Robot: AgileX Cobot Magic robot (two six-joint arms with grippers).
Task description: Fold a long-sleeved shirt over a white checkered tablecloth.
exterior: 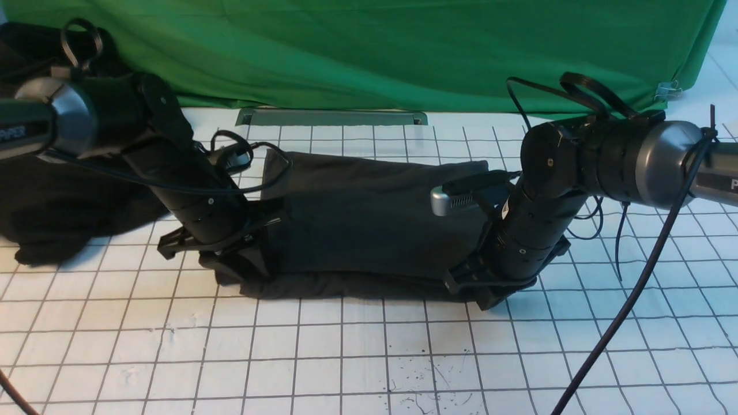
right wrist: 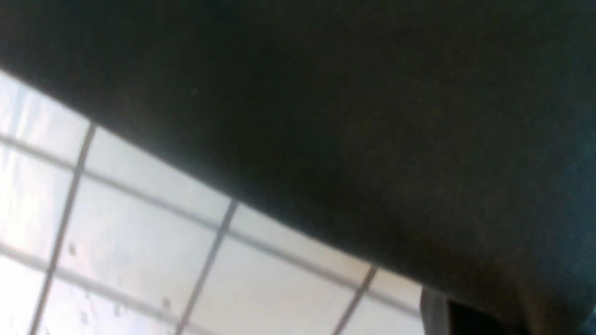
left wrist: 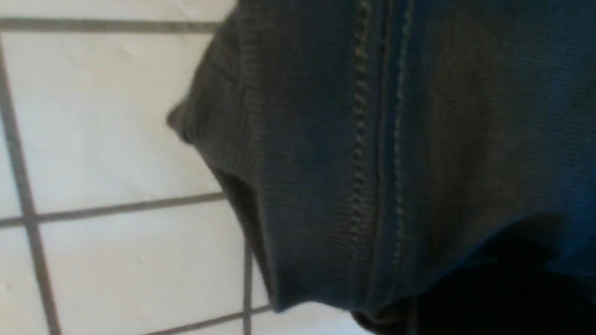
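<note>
A: What is shown in the front view?

B: The dark charcoal cotton long-sleeved shirt [exterior: 369, 213], already folded into a band, is spread on the white checkered tablecloth [exterior: 346, 357] over the desk. The left gripper [exterior: 242, 262] is set on its near left corner, the right gripper [exterior: 490, 291] on its near right corner.

A: And the left wrist view?

B: A stitched hem [left wrist: 372, 163] is seen close against that gripper; whether it is clamped cannot be told.

A: The right wrist view?

B: Dark cloth and part of the checkered tablecloth are seen; the right gripper is clenched, seemingly on the shirt. A grasping step is judged in hand; next, both corners should be lifted evenly and carried away from the robot.
</note>
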